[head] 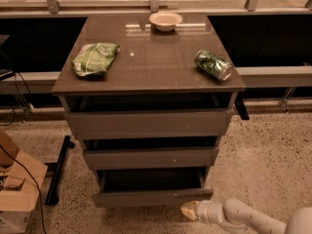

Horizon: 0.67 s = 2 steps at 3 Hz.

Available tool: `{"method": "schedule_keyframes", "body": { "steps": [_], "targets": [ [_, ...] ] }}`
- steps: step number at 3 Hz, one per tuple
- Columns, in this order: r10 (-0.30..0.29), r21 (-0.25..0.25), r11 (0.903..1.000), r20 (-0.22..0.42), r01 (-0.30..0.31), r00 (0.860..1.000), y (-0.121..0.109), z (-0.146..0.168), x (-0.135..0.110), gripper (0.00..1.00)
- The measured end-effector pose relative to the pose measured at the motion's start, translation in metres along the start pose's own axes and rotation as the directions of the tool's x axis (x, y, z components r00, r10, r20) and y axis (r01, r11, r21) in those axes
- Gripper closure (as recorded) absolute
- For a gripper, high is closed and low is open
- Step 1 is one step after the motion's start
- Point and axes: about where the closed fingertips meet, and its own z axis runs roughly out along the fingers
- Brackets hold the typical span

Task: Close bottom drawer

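Note:
The bottom drawer (152, 197) is the lowest and narrowest of the grey-brown cabinet's three fronts. It stands partly open, and its dark tray (151, 178) shows above the flat front. My gripper (188, 210), pale and at the end of the white arm (243, 218), sits low at the front right, just below and in front of the drawer's right end.
The top drawer (148, 125) and middle drawer (150, 158) also stand a little open. On the cabinet top lie a green chip bag (94, 58), a green can (213, 65) and a white bowl (165, 20). A cardboard box (17, 189) and black cables lie at left.

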Motion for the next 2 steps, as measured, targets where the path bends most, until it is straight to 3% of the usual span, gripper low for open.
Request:
{"method": "schedule_keyframes", "body": {
  "steps": [2],
  "targets": [
    [-0.072,0.067,0.9957,0.112,0.064,0.991,-0.017,0.025,-0.030,1.00]
  ]
}}
